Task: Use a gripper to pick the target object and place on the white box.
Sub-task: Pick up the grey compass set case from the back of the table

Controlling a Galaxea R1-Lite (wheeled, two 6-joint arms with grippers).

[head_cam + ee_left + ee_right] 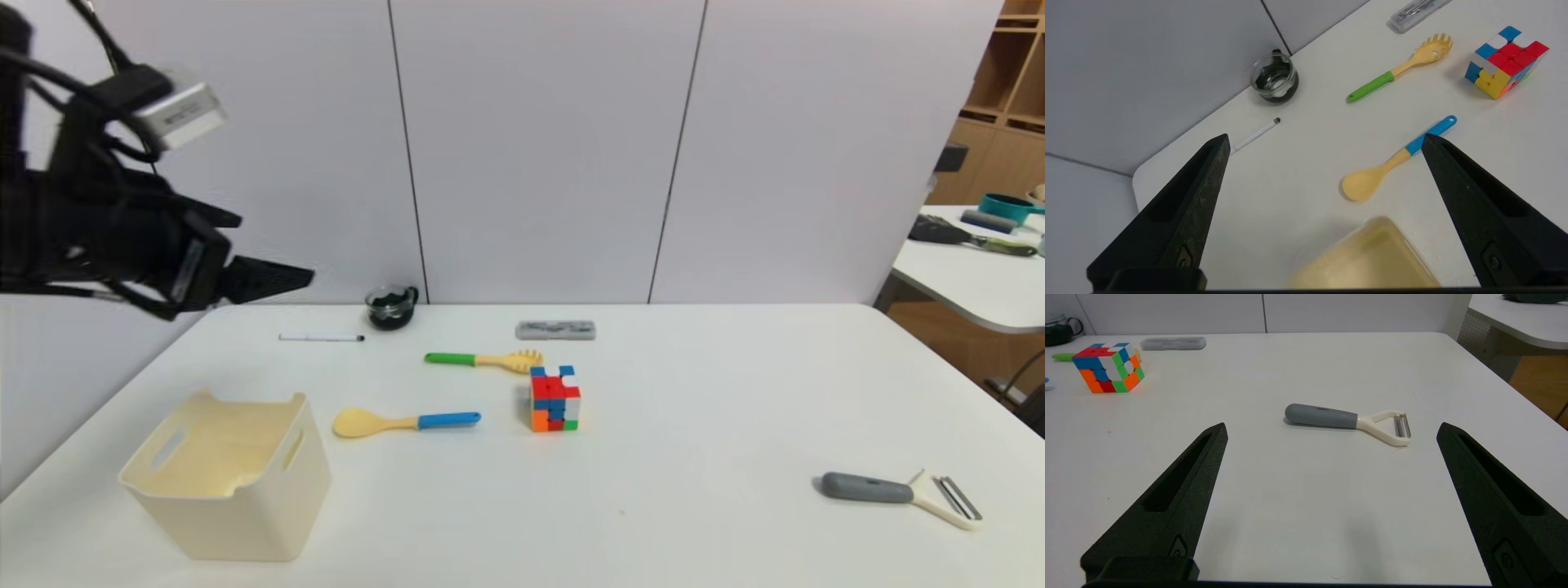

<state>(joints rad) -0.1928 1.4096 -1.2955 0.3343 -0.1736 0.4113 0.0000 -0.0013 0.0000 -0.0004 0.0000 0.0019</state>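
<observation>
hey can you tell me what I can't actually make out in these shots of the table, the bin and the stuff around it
- Contents of the flat grey case: head view, too small and speckled to identify.
- Part of the white pen: left wrist view, behind the left gripper's fingers.
- The near part of the cream bin: left wrist view, cut off by the picture's edge.
- Right gripper: head view, out of frame.

At six o'clock in the left wrist view, the frame's edge crops the blurred white box (1367,261). The mug (1059,332) is cut off at ten o'clock in the right wrist view.
</observation>
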